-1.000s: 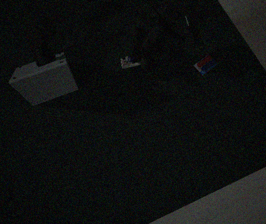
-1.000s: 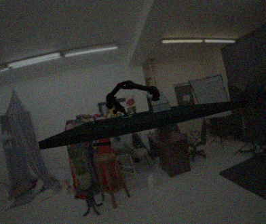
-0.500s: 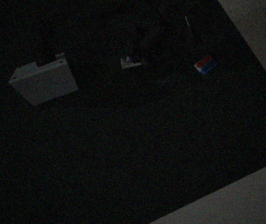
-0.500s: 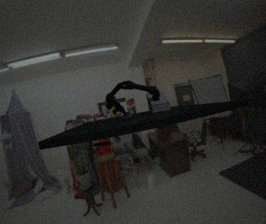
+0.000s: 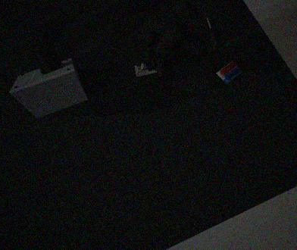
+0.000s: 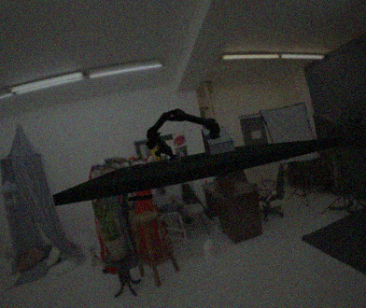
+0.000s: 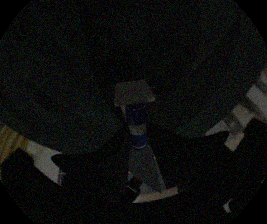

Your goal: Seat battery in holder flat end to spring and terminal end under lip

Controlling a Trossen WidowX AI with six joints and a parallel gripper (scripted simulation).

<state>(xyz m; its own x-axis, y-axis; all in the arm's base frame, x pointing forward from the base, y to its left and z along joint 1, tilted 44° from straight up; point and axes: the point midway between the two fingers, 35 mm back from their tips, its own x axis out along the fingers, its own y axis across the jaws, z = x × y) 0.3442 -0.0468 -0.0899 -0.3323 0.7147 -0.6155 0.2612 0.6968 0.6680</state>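
Note:
The battery (image 5: 145,66) (image 7: 136,114), blue with a pale band, is between the fingers of my gripper (image 7: 136,123) (image 6: 172,156), which is shut on it. The dark fingers flank it in the wrist view. The small pale holder (image 5: 148,72) (image 7: 134,92) lies right at the battery; its block-like end covers the battery's upper end in the wrist view. A grey sloping surface and a pale edge show below the battery there. In the top view the battery is by the holder's left part. Darkness hides the spring, the contact and whether the battery lies flat.
A large pale box (image 5: 50,95) (image 6: 220,145) stands left of the holder in the top view. A red, white and blue block (image 5: 229,72) lies to the right, with a thin pale stick (image 5: 208,23) behind it. The arm (image 6: 177,115) arches above the dark table (image 6: 164,176).

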